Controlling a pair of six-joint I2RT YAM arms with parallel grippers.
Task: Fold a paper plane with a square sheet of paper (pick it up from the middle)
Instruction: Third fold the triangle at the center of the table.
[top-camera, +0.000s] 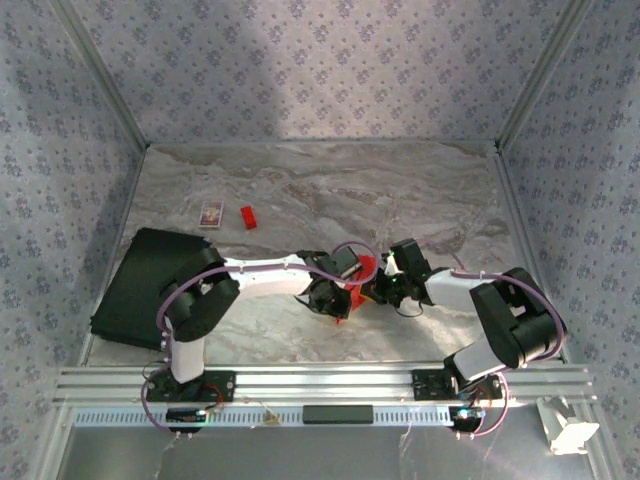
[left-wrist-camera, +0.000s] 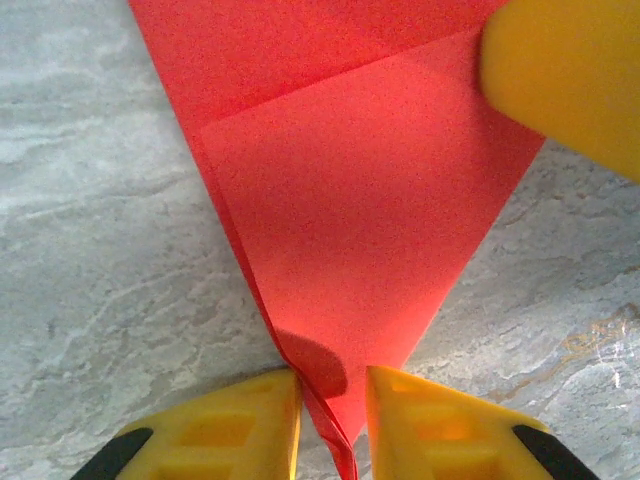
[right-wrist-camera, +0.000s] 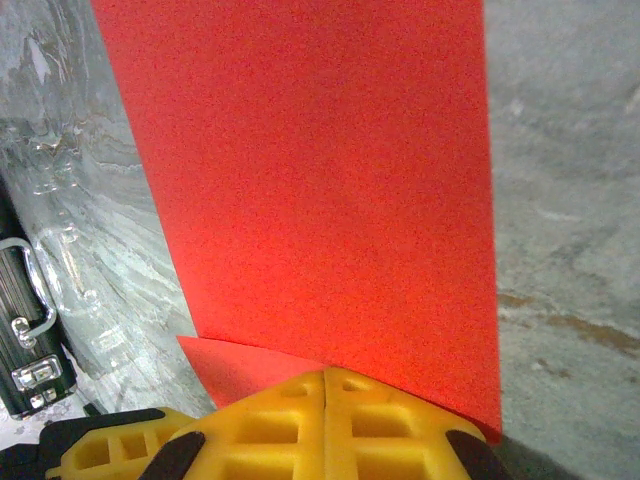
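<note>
The sheet of paper (top-camera: 352, 292), bright red and already creased to a point, sits near the middle of the marbled table (top-camera: 400, 190), between the two hands, which meet over it; the left hand (top-camera: 325, 297) is on its left side and the right hand (top-camera: 385, 288) on its right.

From the left wrist, the paper's narrow tip (left-wrist-camera: 335, 440) runs down between the yellow fingers (left-wrist-camera: 230, 425); they stand a narrow gap apart, the folded edge touching the left one, the other just clear of it. A folded flap lies across the sheet (left-wrist-camera: 360, 230), and a yellow finger (left-wrist-camera: 570, 80) of the right hand rests at its far corner.

From the right wrist, the right hand (right-wrist-camera: 327, 385) has its fingers pressed together, pinching the edge of the sheet (right-wrist-camera: 300, 170), which spreads away from them over the table.

Well apart at the back left lie a small red block (top-camera: 247, 216) and a patterned card (top-camera: 210, 213); a black case (top-camera: 140, 285) lies on the left.
</note>
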